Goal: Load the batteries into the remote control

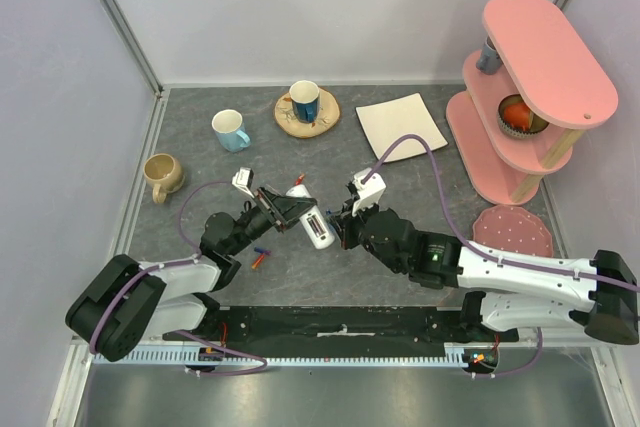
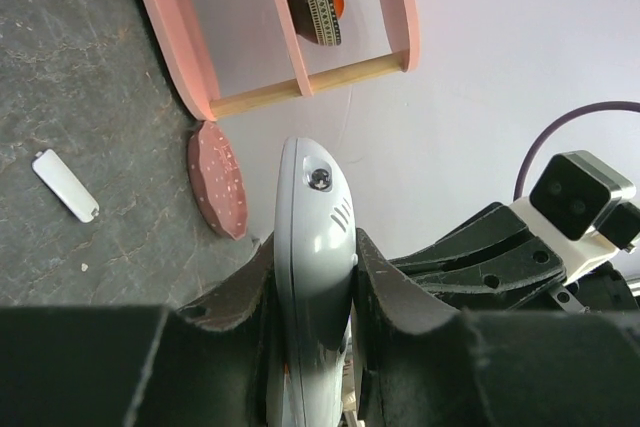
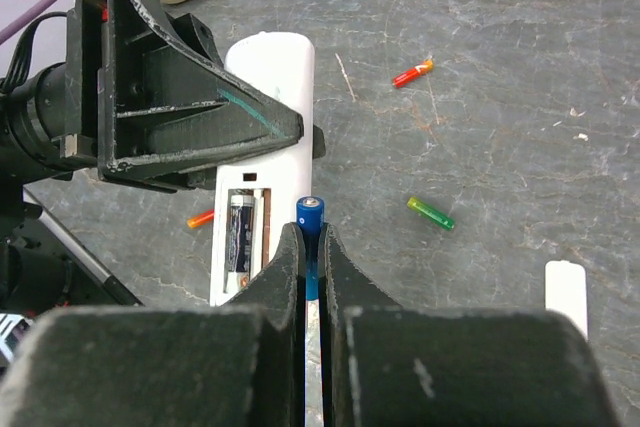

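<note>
One white remote control point(image 3: 268, 77) is clamped in the left gripper point(image 2: 312, 277) with one dark battery point(image 3: 240, 237) seated inside, while the right gripper point(image 3: 311, 242) pinches one blue battery point(image 3: 310, 210), three loose batteries point(image 3: 431, 213) lying at its 1, 3 and 9 o'clock.

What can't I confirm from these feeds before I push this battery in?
- Right wrist: the lower end of the remote control is partly hidden behind the right claw and its blue battery.
- Left wrist: the compartment faces away; the left claw covers the remote control's lower end.
- Top view: the compartment is too small to read between both claws.
- Right wrist: the remote control half hides an orange battery.
</note>
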